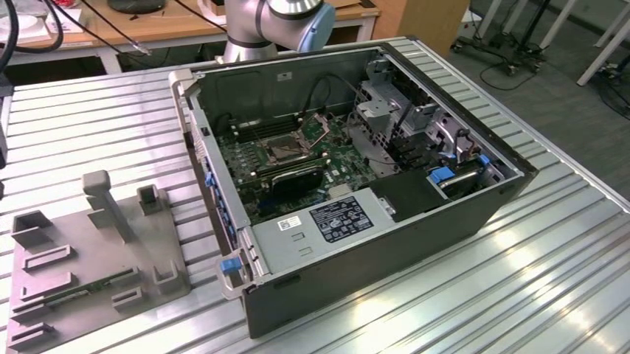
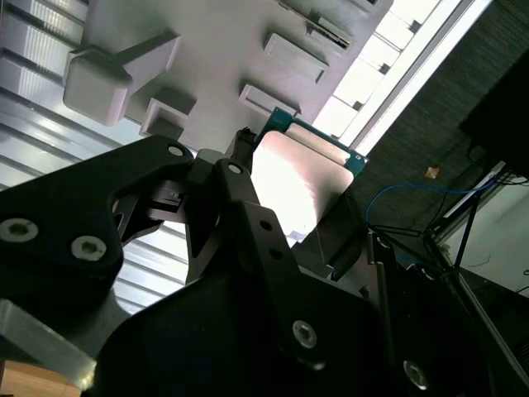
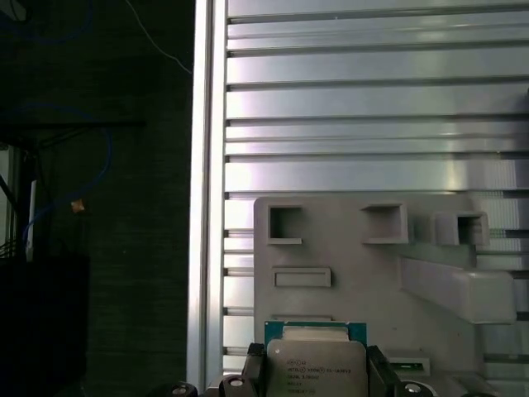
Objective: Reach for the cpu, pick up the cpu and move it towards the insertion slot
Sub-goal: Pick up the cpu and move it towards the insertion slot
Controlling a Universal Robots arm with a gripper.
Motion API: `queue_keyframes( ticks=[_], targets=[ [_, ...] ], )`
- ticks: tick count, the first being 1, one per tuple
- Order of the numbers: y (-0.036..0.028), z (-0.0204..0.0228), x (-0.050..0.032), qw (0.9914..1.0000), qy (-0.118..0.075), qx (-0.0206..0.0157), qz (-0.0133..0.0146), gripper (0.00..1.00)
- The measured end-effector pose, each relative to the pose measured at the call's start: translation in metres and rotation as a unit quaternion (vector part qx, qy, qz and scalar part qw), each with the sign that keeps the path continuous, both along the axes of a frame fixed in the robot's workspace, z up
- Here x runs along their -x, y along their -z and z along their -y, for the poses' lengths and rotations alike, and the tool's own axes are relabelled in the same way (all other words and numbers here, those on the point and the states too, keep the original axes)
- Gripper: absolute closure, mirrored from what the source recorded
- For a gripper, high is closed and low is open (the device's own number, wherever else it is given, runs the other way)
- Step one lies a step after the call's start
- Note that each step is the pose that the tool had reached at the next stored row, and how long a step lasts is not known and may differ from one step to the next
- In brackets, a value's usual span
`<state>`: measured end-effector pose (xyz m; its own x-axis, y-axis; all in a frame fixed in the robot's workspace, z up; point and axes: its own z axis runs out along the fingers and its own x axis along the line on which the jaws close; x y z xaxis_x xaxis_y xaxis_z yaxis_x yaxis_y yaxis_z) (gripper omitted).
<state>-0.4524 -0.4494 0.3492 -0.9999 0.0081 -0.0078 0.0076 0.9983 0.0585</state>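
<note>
The hand (image 3: 315, 377) pinches the cpu (image 3: 316, 362) by opposite edges, above the grey fixture tray (image 3: 347, 273) on the ribbed counter (image 3: 372, 124); pickup looks done, so the carry is in hand; reaching the insertion slot (image 1: 280, 151) calls for a level, firm hold.

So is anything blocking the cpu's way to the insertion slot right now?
Nothing visible does. In the first wrist view the gripper is shut on the cpu, with the grey fixture beyond it. In the exterior view the computer case is open and the insertion slot lies uncovered on the green board.
</note>
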Motion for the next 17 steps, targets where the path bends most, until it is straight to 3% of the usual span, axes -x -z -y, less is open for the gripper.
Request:
queue_keyframes(
  ticks=[11,17],
  targets=[
    [0.0001,-0.0001,-0.0107,1.0,0.0,-0.0001,0.0001,0.45],
    [-0.0008,-0.0001,-0.0113,1.0,0.0,0.0,0.0,0.45]
  ],
)
